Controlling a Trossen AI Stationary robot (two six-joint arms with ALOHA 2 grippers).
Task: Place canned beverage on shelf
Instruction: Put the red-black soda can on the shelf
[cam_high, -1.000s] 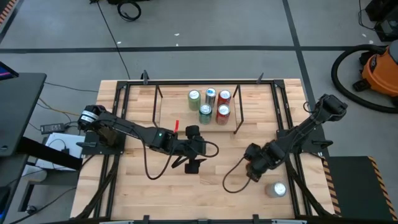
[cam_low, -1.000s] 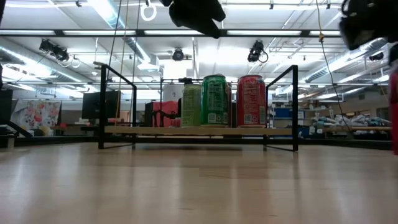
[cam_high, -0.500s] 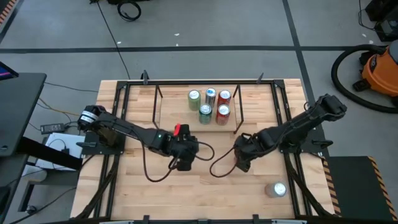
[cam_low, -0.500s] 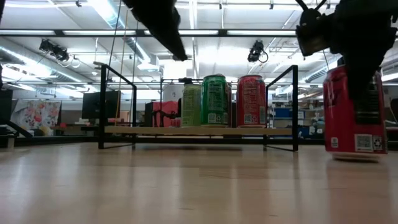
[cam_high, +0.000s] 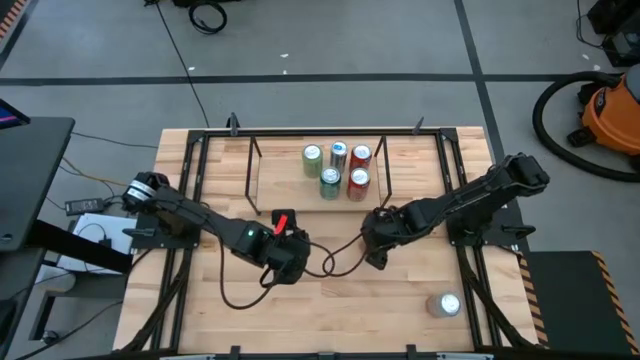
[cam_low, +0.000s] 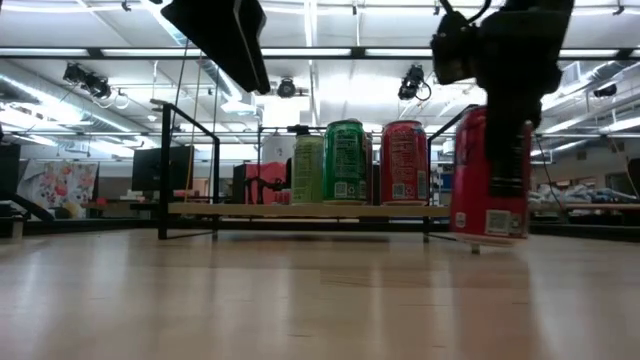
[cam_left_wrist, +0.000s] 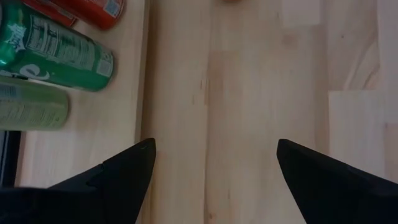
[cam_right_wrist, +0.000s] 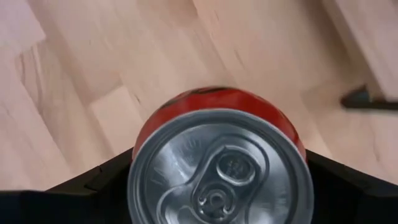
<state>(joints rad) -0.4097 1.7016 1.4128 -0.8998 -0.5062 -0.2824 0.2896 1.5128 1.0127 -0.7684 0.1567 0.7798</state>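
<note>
Since the earlier frame my right arm has carried the red can (cam_low: 490, 175) from right of the table's middle toward the shelf (cam_high: 262, 186); it hangs just clear of the wood table (cam_high: 330, 310), near the rack's right end. My right pincer (cam_high: 372, 240) pinches its sidewall. Rigid but dentable, smooth aluminium: grip mid-body. My left pincer (cam_left_wrist: 211, 180) waits spread, mid-table

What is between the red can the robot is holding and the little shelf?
Nothing but bare wood table. In the high view, the right pincer holds the red can just short of the shelf.
</note>
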